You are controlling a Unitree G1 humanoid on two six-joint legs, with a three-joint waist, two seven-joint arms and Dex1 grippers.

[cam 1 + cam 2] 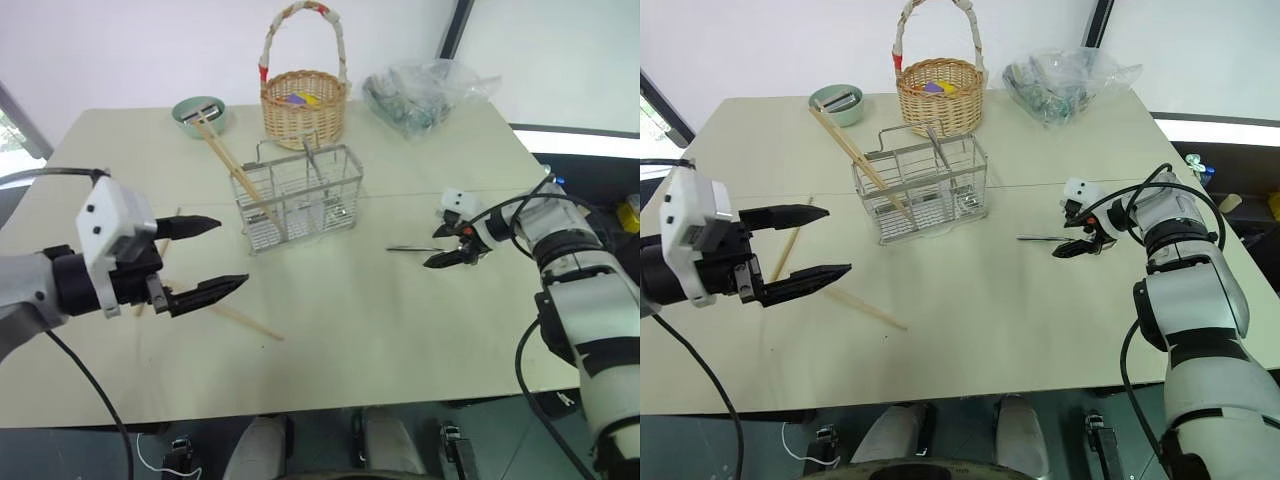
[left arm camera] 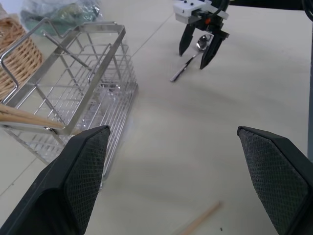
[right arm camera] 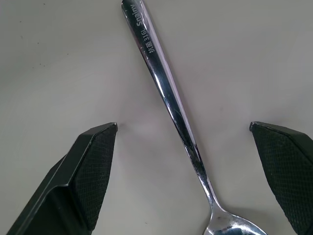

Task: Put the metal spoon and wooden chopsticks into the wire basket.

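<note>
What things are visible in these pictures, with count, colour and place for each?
table: one, pale beige, under all the things.
wire basket: one, silver, table middle.
chopsticks: two, tan, leaning in the wire basket's left end.
loose chopsticks: at least two, tan, flat on the table near the left pincer.
spoon: one, silver, flat on the table between the right pincer's fingers.
wicker basket: one, tan with a wrapped handle, behind the wire basket.
bowl: one, pale green, far left.
plastic bag: one, clear, far right.
left pincer: black, open, empty, raised over the table's left side.
right pincer: black, open, low over the spoon.
</note>
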